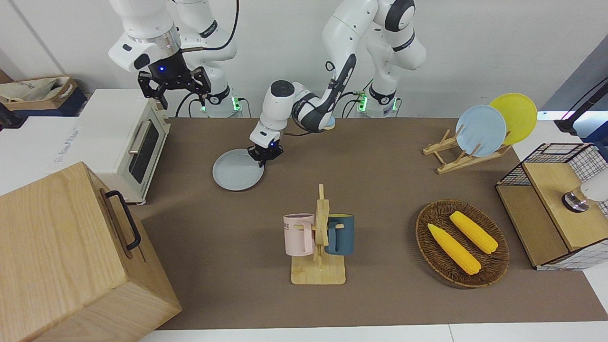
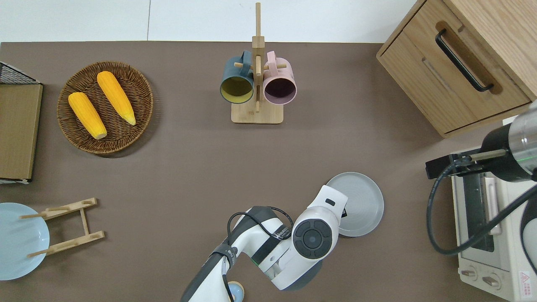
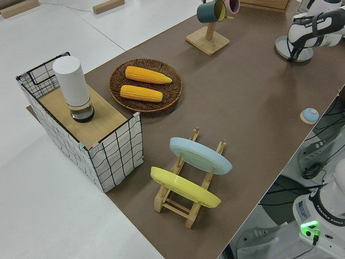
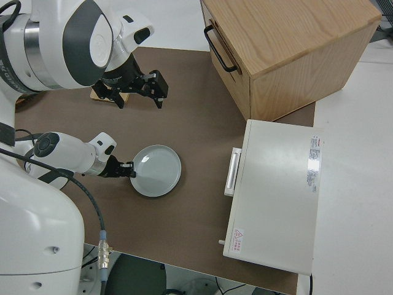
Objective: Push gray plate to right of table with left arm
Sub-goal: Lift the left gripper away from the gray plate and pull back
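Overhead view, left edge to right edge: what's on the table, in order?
Light-blue plate → wicker basket with two corn cobs → mug rack with dark teal mug and pink mug → gray plate, left claw at its edge → toaster oven.

White jointed arms w/ dark gray joint caps, black cables, black pincers.

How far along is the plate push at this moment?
Done: the pale gray round plate already lies toward the right arm's end of the brown table, near the white toaster oven. In hand: the left hand sits low at the plate's rim. Left: perhaps a little more pushing. The right arm is parked.
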You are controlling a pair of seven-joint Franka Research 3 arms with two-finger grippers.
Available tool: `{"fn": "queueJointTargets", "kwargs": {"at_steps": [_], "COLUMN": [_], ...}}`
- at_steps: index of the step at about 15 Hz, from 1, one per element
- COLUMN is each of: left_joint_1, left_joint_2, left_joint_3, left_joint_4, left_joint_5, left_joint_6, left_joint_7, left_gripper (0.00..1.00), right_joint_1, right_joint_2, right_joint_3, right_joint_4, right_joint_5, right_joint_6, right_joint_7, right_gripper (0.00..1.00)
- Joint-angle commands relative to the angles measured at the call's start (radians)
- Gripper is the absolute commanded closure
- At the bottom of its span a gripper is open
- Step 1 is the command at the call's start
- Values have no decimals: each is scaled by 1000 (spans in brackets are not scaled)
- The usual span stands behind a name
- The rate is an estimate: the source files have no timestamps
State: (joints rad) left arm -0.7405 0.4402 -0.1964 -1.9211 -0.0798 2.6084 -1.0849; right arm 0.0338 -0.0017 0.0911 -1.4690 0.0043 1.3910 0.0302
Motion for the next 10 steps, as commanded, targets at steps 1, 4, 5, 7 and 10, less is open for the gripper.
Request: {"fn": "queueJointTargets", "kwargs": {"at_steps": [1, 4, 5, 7, 10], "left_joint_1": [-17, -11, -5, 1, 30], "left_joint_2": [32, 28, 23, 12, -23], "left_joint_3": [12, 17, 17, 23, 25], "left_joint_4": [22, 21, 22, 22, 17], "left_joint_5": [25, 34, 35, 35, 34], "left_joint_6": [-2, -8, -16, -48, -122], "left_joint_7": [-21, -21, -20, -13, 71], "left_gripper": [37, 17, 15, 17, 17], "right_joint_1": [-11, -11, -11, -11, -11], "right_joint_2": [-8, -8, -8, -8, -8], "right_joint_3": [4, 6, 4, 6, 6], "right_joint_4": [1, -1, 1, -1, 1], "right_joint_5": [8, 8, 8, 8, 8], "right_joint_6": [-12, -12, -12, -12, -12], "right_joint_7": [-3, -3, -3, -1, -3], "right_gripper": [17, 17, 17, 17, 17]}}
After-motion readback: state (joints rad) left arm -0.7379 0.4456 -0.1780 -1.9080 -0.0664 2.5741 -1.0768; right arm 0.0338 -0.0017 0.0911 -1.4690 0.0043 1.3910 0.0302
